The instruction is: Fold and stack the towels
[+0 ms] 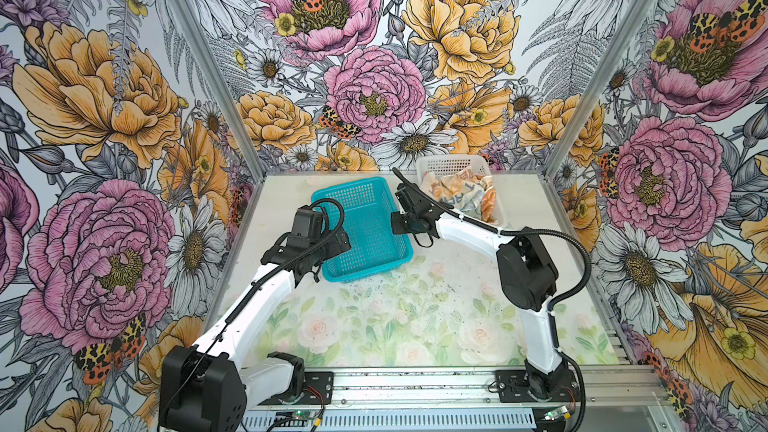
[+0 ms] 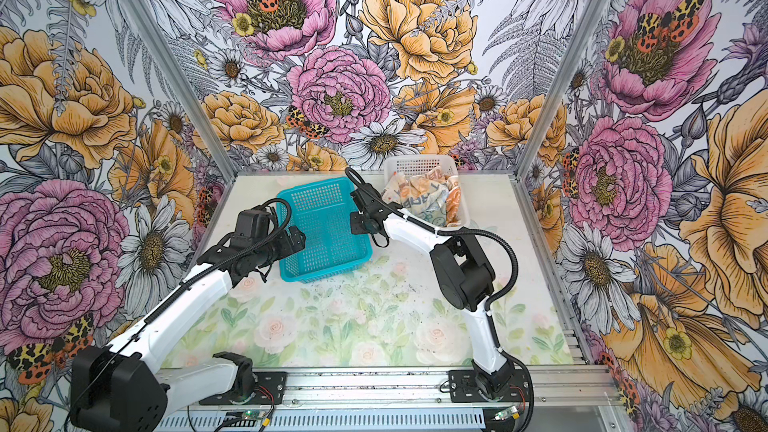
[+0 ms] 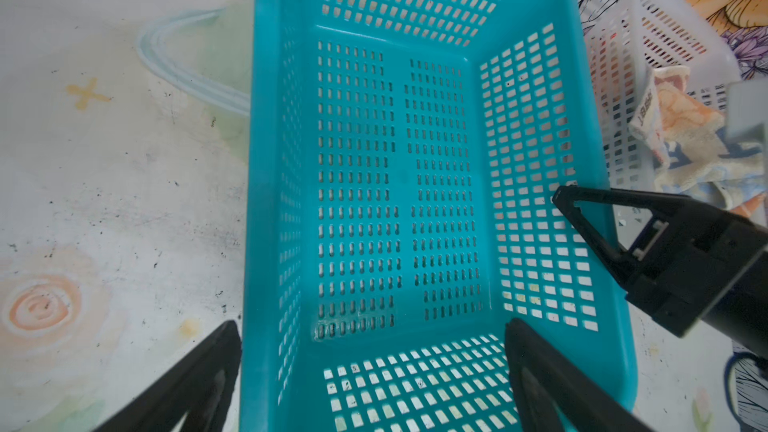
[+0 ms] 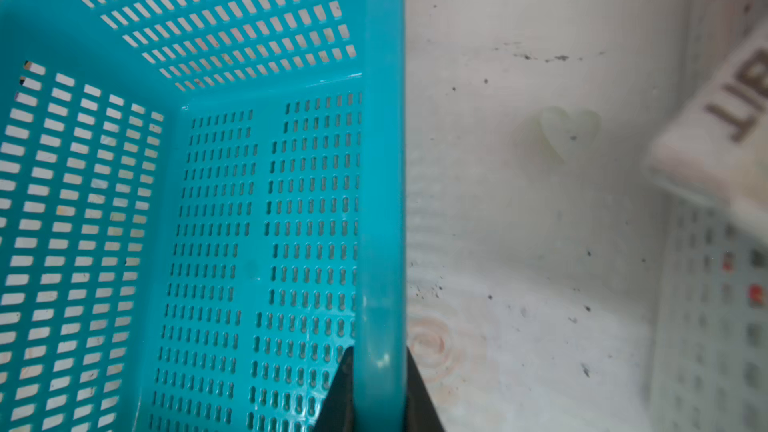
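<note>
The towels [image 1: 461,197] [image 2: 424,198] lie crumpled together in one heap, unfolded, with orange, cream and blue-grey patches mixed. They fill a white mesh basket [image 1: 453,162] [image 2: 419,163] at the back right of the floral table [image 1: 374,326]. A cream corner with grey lettering ending in "BIT" lies over that basket's wall in the right wrist view [image 4: 727,126]; the left wrist view shows the same heap [image 3: 681,130]. Just to the left, with a strip of bare table between, sits a teal mesh basket [image 1: 353,189] [image 2: 320,195] with nothing in it.

The right arm bends at the elbow and reaches leftward in front of the white basket. The right gripper [image 4: 380,367] [image 1: 401,222] is clamped on the teal basket's right rim, one finger inside the wall and one outside.

The left arm stretches forward to the teal basket's near left corner. The left gripper [image 3: 370,338] [image 1: 332,243] is spread wide and grasps nothing, one finger over the table outside the wall and one over the basket.
</note>
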